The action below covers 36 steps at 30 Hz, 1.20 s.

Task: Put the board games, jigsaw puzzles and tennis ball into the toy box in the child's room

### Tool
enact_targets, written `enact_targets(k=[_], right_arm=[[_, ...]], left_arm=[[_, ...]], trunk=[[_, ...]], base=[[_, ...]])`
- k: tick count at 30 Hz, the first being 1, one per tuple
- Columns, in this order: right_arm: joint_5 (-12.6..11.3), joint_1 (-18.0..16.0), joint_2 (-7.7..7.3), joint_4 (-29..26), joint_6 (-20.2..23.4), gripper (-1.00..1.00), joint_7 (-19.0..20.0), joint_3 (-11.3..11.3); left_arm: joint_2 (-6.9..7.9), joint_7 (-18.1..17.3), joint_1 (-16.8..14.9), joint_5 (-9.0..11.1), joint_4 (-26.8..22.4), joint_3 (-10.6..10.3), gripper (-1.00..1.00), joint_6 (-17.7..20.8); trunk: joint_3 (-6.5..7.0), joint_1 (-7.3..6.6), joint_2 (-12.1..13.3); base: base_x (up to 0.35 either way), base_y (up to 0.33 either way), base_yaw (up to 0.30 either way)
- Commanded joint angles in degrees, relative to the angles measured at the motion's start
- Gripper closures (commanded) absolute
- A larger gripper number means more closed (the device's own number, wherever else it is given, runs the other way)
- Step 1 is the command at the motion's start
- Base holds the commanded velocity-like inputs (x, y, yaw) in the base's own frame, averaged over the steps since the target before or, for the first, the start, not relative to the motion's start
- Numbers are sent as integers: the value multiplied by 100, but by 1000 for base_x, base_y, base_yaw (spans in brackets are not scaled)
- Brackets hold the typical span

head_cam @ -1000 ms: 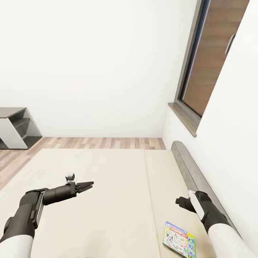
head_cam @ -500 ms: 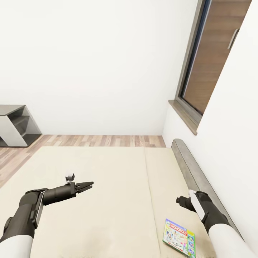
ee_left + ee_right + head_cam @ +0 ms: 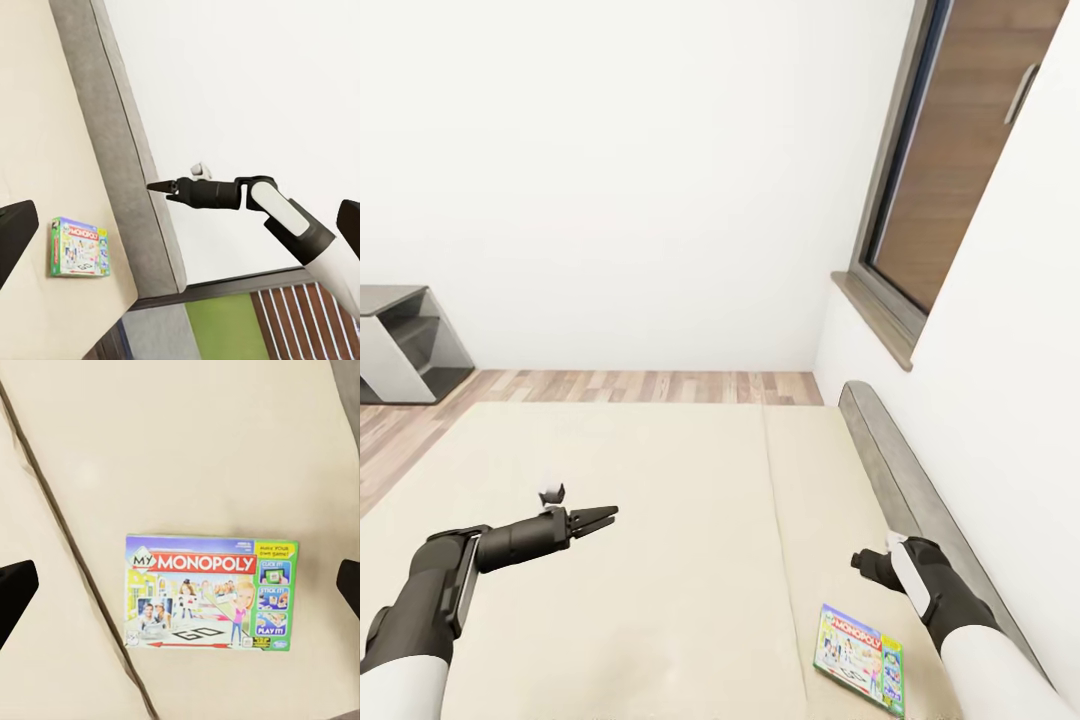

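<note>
One board game (image 3: 858,655), a white-and-green "My Monopoly" box (image 3: 211,592), lies flat on the bed (image 3: 660,520) near its grey headboard (image 3: 900,480). The box (image 3: 79,247) rests on the beige pad beside the seam between the two pads. My right gripper (image 3: 865,562) hangs open above it, a little toward the headboard, with its fingers (image 3: 15,592) wide apart and the box between them from above. Over the middle of the bed my left gripper (image 3: 605,516) is open and empty. The toy box, jigsaw puzzles and tennis ball are out of view.
An end of the grey table (image 3: 400,345) with its white panel stands at the far left on the wooden floor (image 3: 640,385). A window (image 3: 950,170) with a grey sill (image 3: 875,320) is in the right wall above the headboard. A white wall lies straight ahead.
The whole picture has shifted slightly, so the camera moved. Both arms keep the same pose and the board game lies where it was.
</note>
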Motion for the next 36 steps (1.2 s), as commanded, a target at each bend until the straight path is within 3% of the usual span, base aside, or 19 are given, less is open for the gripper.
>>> enact_targets(k=[1, 6, 9, 13, 18, 25, 36], right_arm=[[-61, -4, -2, -9, 19, -100, -44, -1], [-61, -4, -5, -9, 18, -100, -44, -4], [-61, -4, -6, -10, 18, -100, -40, -10], [-61, -4, -1, -10, 18, -100, -28, -16], [-61, -4, -3, -11, 18, -100, -15, -6], [-61, -5, -11, -11, 19, -100, -10, -13], [-68, -8, -92, -4, 12, -100, -3, -38]], left_arm=[[-7, -51, -6, -60, -6, 4, -100, 62], [-28, -51, -5, -66, -37, -4, -100, 59], [-50, -51, 19, -60, -308, -35, -100, -12], [-167, -51, 325, -51, -1388, -297, -100, -79], [-233, -51, 854, -35, -2269, -610, -100, -86], [-248, -51, 1043, -26, -2498, -975, -100, -86], [-214, -51, 1074, -32, -2510, -1004, -100, -75]], trunk=[[-20, 3, -12], [-63, 3, -12], [-89, 3, -12], [-123, 3, -12], [-165, 3, -12], [-225, 3, -12], [-319, 3, -12]], base=[[0, 0, 0], [0, 0, 0], [0, 0, 0], [0, 0, 0], [0, 0, 0], [0, 0, 0], [0, 0, 0]])
